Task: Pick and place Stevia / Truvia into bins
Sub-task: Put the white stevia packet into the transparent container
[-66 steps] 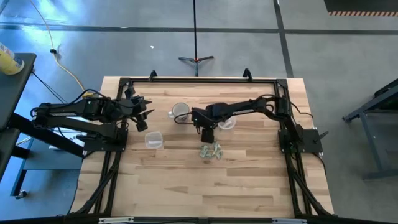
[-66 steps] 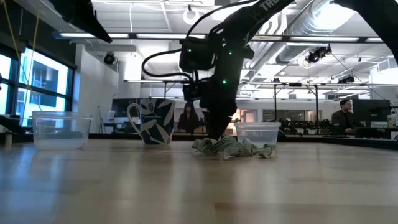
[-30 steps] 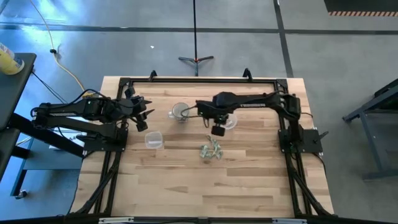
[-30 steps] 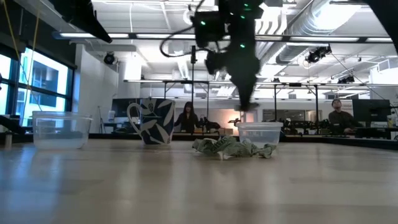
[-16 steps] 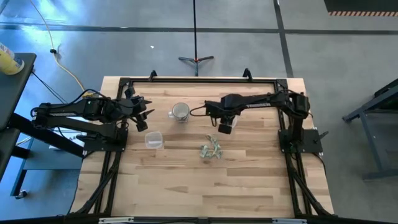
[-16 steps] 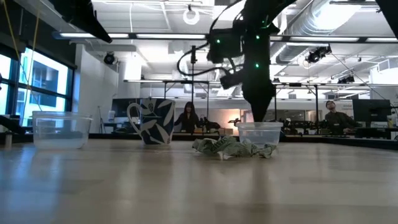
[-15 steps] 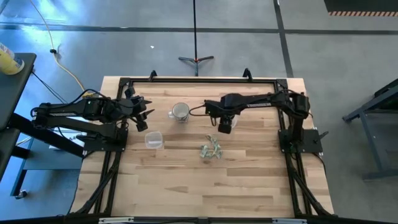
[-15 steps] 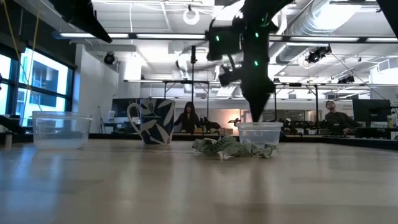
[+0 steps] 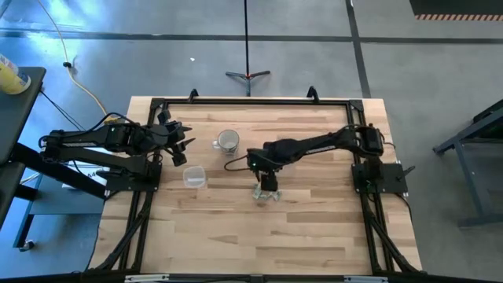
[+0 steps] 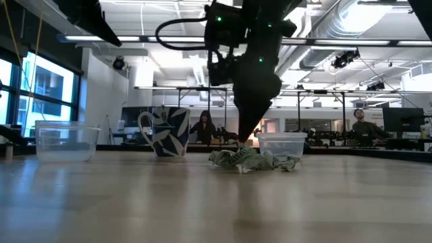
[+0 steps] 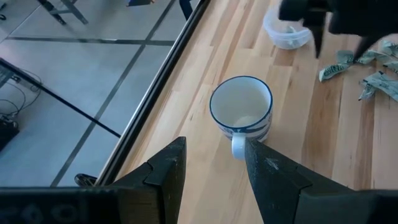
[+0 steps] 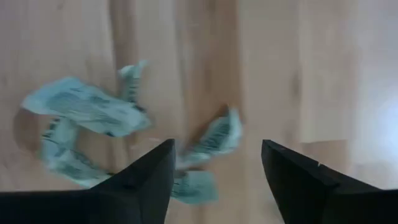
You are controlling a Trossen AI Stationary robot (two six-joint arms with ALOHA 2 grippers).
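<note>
While its fingers are spread wide, the right gripper (image 9: 268, 185) is hanging over the Stevia packets (image 9: 266, 193) at mid-table, apparently lining up a pick; the round cup (image 11: 286, 35) is waiting nearby.

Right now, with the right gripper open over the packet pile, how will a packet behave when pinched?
The packets look crumpled and thin, so probably floppy and very light. They overlap, so the right gripper may lift two.
</note>
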